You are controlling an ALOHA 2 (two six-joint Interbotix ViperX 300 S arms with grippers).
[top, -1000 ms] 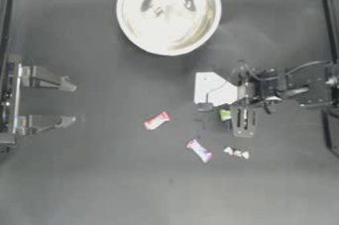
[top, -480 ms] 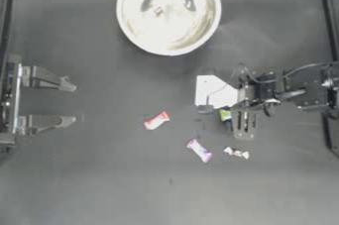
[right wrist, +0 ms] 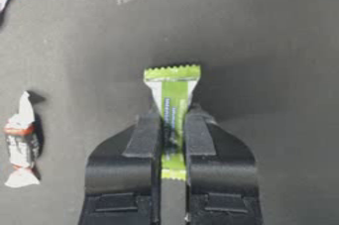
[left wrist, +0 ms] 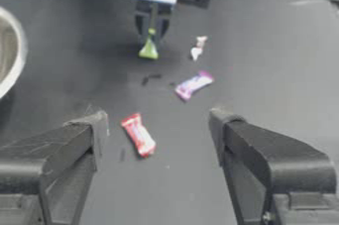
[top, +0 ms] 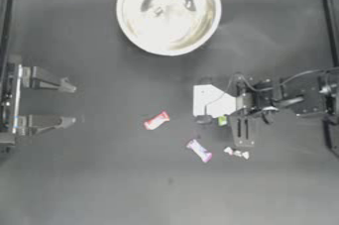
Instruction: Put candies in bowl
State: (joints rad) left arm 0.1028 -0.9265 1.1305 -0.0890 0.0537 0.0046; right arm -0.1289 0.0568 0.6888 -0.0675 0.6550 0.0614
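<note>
While your right gripper [right wrist: 172, 140] pinches the yellow-green candy [right wrist: 171, 100] lengthwise between its jaws, the bowl [top: 168, 11] lies well up-table and leftward.

Over the last second the right gripper [right wrist: 171, 135] has drawn slightly down-table, a little closer to the red-pink candy [top: 156, 120]. It carries the yellow-green candy [right wrist: 171, 115] along, pinched between its closed jaws with the wrapper's crimped end sticking out past the fingertips. The shift is small; in the top view the arm's white block [top: 210, 101] has moved with it.
</note>
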